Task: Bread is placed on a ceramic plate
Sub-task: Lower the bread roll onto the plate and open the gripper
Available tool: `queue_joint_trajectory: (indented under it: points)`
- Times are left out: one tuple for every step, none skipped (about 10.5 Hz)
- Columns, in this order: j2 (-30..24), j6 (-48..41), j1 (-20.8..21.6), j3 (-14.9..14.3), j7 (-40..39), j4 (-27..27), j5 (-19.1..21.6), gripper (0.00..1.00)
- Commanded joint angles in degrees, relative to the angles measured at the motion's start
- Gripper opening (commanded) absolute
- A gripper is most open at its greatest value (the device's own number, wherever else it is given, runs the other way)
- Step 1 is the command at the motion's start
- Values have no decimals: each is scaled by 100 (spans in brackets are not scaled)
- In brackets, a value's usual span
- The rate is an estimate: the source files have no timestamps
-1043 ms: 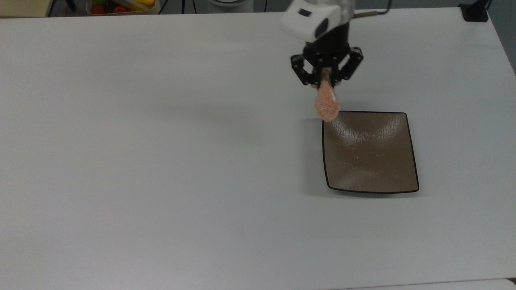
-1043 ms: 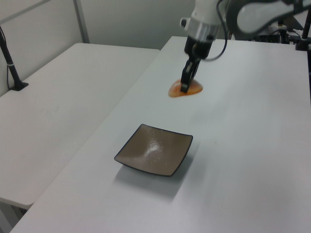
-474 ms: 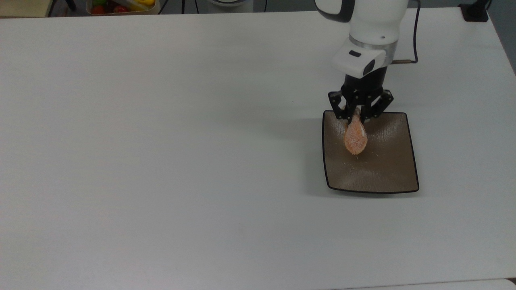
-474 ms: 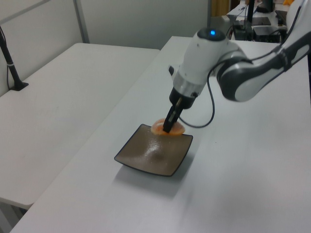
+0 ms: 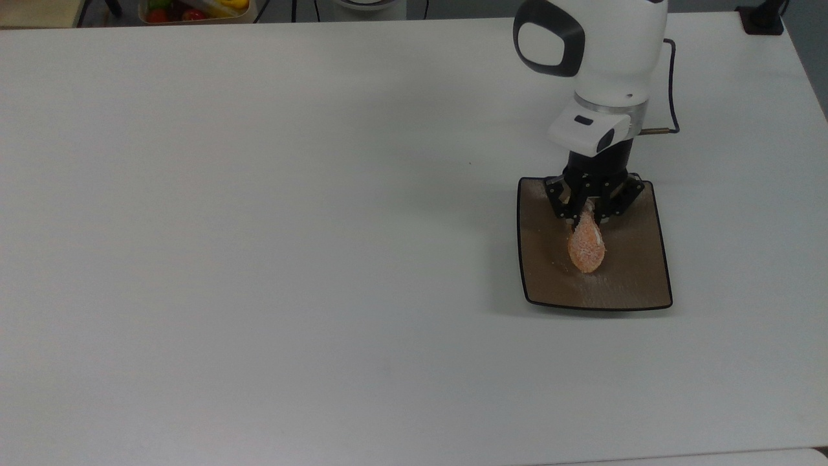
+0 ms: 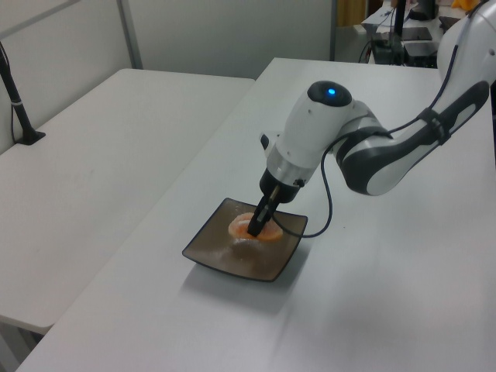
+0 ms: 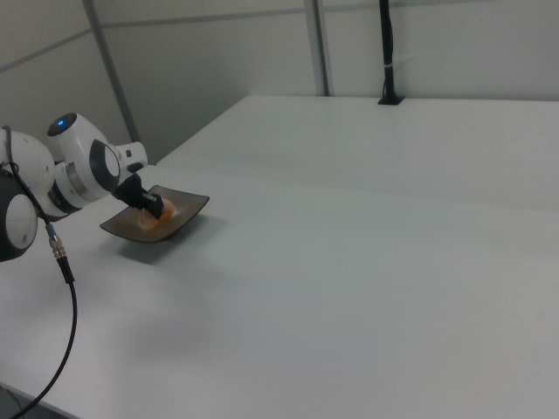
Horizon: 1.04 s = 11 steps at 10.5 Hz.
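Note:
The square glossy brown ceramic plate [image 5: 631, 285] with a thin black rim lies on the white table at the top view's right. The bread [image 5: 587, 249], a small oval orange-tan bun with a speckled crust, is over the plate's centre, low and at or just above its surface. My gripper [image 5: 590, 215] is shut on the bread's upper end, pointing down over the plate's far half. The left view has the bread [image 6: 242, 225] on the plate [image 6: 213, 252] under the gripper [image 6: 256, 228]. From the right view, the plate [image 7: 188, 207] sits at the left with the bread [image 7: 166, 213] and gripper [image 7: 153, 209].
A tray of colourful items [image 5: 194, 10] sits beyond the table's far edge at the top view's upper left. A black post base [image 5: 763, 19] stands at the far right corner. A cable [image 5: 669, 97] trails from the arm. A second white table [image 6: 85, 170] adjoins in the left view.
The gripper carried the bread from beyond the plate's far left corner to over the plate, then lowered it toward the centre. The plate has not moved.

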Motion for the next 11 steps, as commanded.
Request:
queue_joint_trajectory:
  points:
    - [209,233,54,-67,252,140,-151,52]
    - [209,224,53,-67,278,140,-151,69]
    - [200,224,71,-67,305,132,-177,99]
    - [200,207,106,-67,314,123,-342,100]
    - [183,206,106,-67,462,131,-396,100]
    - [130,180,80,-67,507,131,-388,100]
    - [34,171,62,-59,507,123,-388,100]
    - [-132,145,54,-59,507,105,-379,100]
    - [-334,41,45,-59,498,70,-362,100]
    - [-493,-282,10,-59,507,70,-318,100]
    - [-738,-434,-112,-59,507,70,-274,100]
